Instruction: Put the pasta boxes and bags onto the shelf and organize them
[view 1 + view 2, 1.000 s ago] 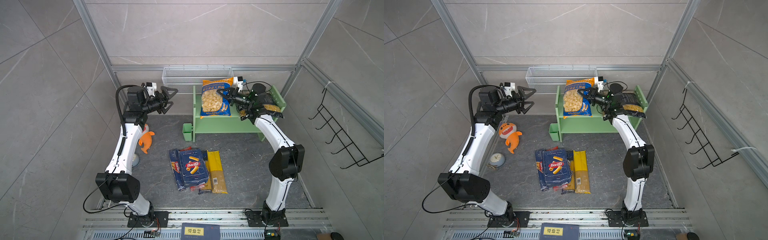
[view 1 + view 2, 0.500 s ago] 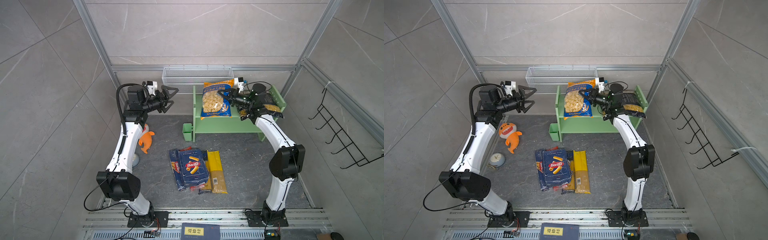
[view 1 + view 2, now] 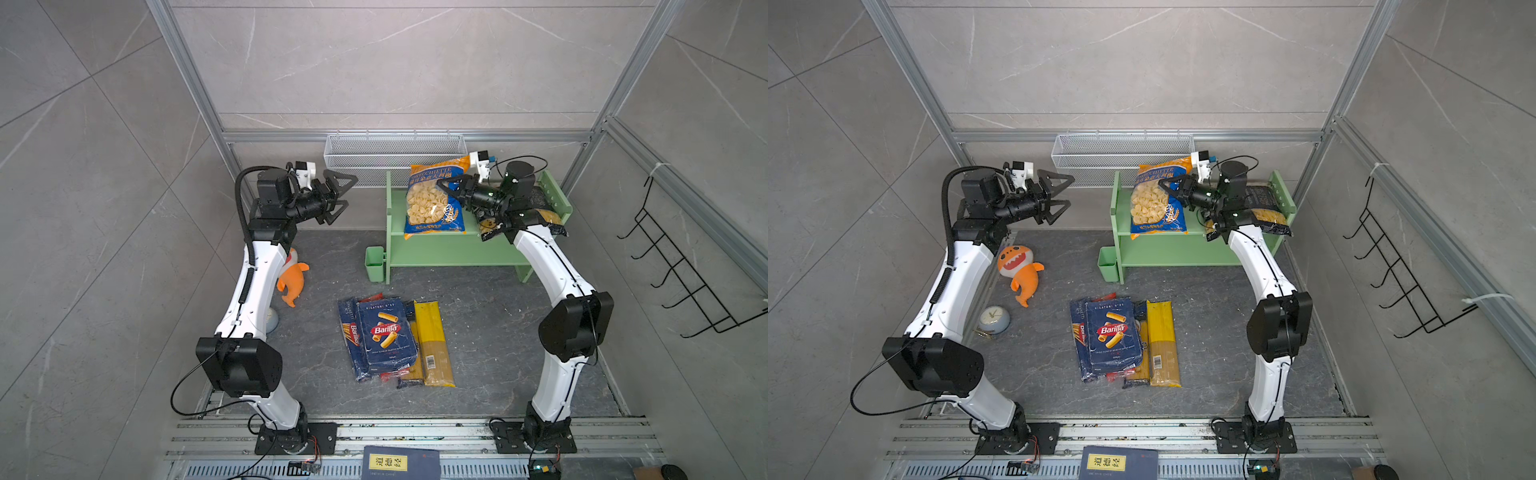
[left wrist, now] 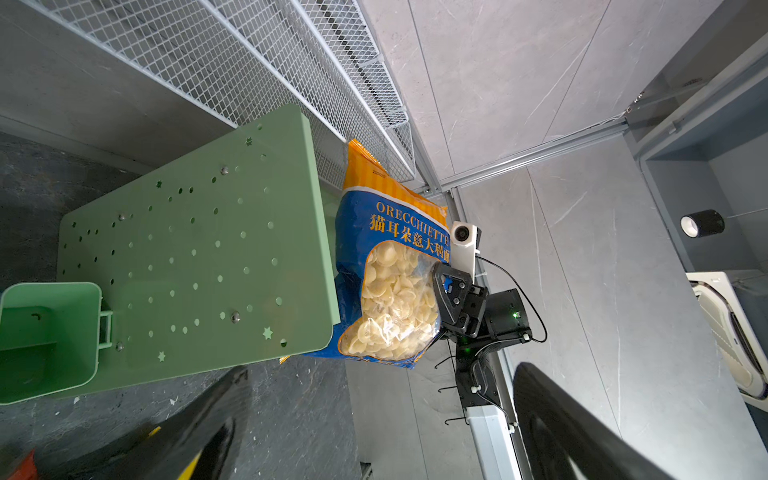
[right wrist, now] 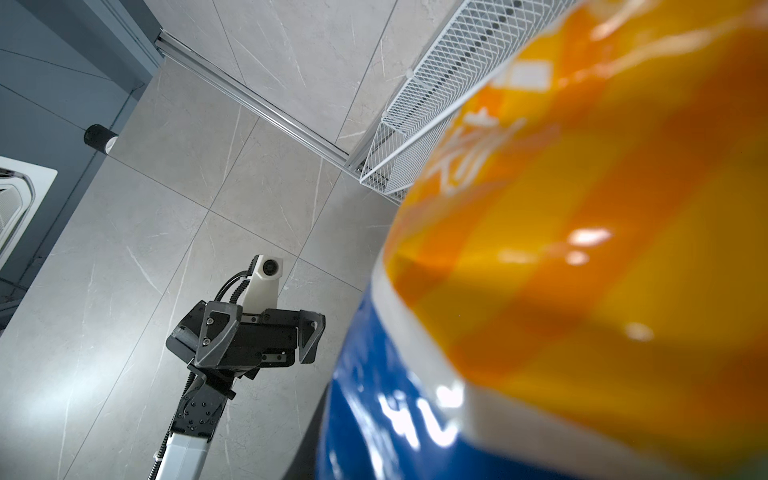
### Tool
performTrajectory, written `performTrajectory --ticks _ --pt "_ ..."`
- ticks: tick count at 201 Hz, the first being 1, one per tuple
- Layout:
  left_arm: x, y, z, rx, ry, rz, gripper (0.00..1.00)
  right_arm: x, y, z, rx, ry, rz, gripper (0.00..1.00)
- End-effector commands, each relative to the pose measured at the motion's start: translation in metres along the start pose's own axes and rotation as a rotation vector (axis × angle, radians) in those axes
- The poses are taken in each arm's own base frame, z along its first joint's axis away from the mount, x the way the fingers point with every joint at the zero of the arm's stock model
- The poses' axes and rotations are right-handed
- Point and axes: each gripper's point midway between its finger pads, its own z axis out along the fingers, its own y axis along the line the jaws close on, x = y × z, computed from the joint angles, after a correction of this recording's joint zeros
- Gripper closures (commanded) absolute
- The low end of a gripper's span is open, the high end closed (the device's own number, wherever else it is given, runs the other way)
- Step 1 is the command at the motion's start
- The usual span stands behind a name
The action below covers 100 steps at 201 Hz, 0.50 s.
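The orange-and-blue orecchiette bag (image 3: 432,203) (image 3: 1154,203) (image 4: 395,291) stands tilted on the top tier of the mint-green shelf (image 3: 449,249) (image 3: 1175,249) (image 4: 199,249). My right gripper (image 3: 446,187) (image 3: 1169,185) is shut on the bag's right edge. The bag (image 5: 582,249) fills the right half of the right wrist view. A black-and-clear penne bag (image 3: 548,216) (image 3: 1266,208) lies on the same tier, partly behind the right arm. My left gripper (image 3: 343,195) (image 3: 1061,193) hangs open and empty left of the shelf. On the floor lie the rigatoni box (image 3: 386,334) (image 3: 1112,332), a blue spaghetti pack (image 3: 351,332) and a yellow one (image 3: 432,345).
A white wire mesh basket (image 3: 395,153) hangs on the back wall above the shelf. A small green cup (image 3: 374,264) is on the shelf's left side. An orange plush toy (image 3: 1021,270) and a clock (image 3: 994,320) lie left; a black hook rack (image 3: 681,270) is right.
The right gripper and the orecchiette bag have shifted only slightly on the shelf top. The left arm has barely moved and stays open.
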Motion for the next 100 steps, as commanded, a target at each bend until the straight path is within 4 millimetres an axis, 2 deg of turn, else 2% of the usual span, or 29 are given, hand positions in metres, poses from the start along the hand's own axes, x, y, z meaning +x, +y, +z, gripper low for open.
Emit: performTrajectory --ticks 1,100 --pt "-0.005 -0.022 -0.006 0.056 0.003 0.08 0.0 -0.028 0.043 -0.009 -0.061 -0.085 -0.175 1.0" --pt "-0.016 -0.013 0.003 0.061 0.019 0.069 0.0 -0.03 0.022 -0.003 -0.003 -0.081 -0.16 1.0"
